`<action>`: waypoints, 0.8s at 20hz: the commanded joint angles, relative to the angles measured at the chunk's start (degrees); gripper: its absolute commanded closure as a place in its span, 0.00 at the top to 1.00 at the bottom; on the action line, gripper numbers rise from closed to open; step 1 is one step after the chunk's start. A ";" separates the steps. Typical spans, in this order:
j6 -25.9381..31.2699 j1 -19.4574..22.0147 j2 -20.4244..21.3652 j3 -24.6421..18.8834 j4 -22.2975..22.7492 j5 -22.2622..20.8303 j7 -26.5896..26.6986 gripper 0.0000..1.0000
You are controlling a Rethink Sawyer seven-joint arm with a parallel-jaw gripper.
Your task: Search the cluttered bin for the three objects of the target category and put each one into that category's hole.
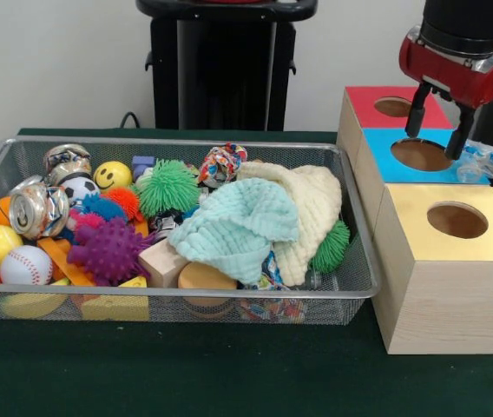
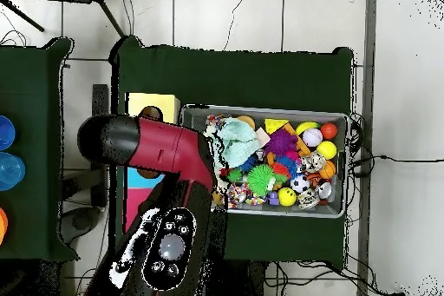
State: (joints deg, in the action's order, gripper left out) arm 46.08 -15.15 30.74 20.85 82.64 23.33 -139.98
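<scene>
Currently the black two-fingered gripper (image 1: 440, 133) is held above the round hole of the blue-topped wooden box (image 1: 422, 156), its fingers spread apart with nothing seen between them. Beside that box the wide silver wire-mesh bin (image 1: 355, 228) is crowded: a mint-green muslin cloth (image 1: 236, 228) and a cream knitted cloth (image 1: 309, 208) are draped over much of its contents, hiding what lies beneath. Next to the cloths, a purple spiky ball (image 1: 108, 249), a crushed silver can (image 1: 40, 208) and a white baseball (image 1: 26, 264) are packed together.
</scene>
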 commanded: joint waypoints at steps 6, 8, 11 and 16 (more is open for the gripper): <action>-0.55 -2.03 -2.55 -3.89 0.59 0.37 -10.93 1.00; -0.57 -2.49 -3.25 -3.73 -0.35 0.63 -11.68 1.00; -0.80 -2.89 -3.91 -3.52 -1.03 0.94 -12.32 1.00; -1.12 -3.01 -4.47 -3.40 -1.76 1.66 -12.91 1.00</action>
State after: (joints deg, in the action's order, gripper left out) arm 46.09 -18.59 29.81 20.84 81.85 23.65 -139.98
